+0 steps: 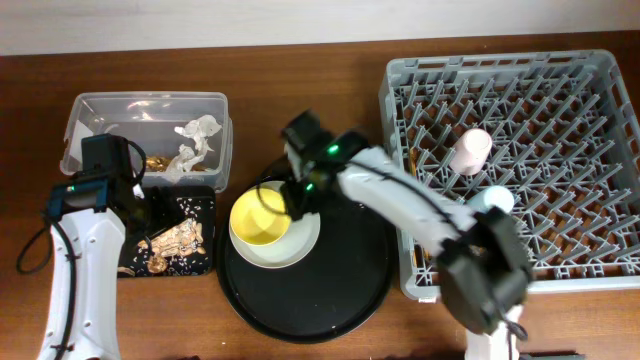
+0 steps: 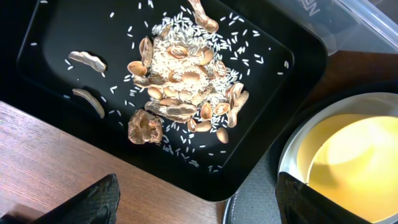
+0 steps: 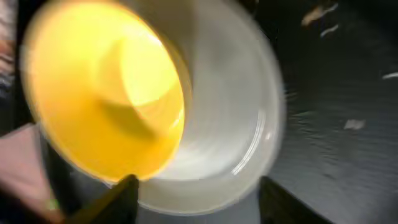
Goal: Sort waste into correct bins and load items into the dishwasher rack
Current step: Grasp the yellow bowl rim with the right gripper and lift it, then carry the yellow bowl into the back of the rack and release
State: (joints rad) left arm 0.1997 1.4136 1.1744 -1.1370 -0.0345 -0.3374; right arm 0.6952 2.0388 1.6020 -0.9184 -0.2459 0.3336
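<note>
Right claw (image 3: 198, 190) about half open and closing, yellow bowl (image 3: 106, 93) on pale plate (image 3: 242, 130) just ahead of it

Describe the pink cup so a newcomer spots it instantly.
Find the large square grey plastic dishwasher rack at the right of the table. In its left half sits a small pale pink cup. Colour sets it apart from the pale blue cup beside it.

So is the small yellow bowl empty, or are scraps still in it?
Empty. The small yellow bowl shows only bare yellow inside from overhead, and it rests on the pale grey-white round plate.
</note>
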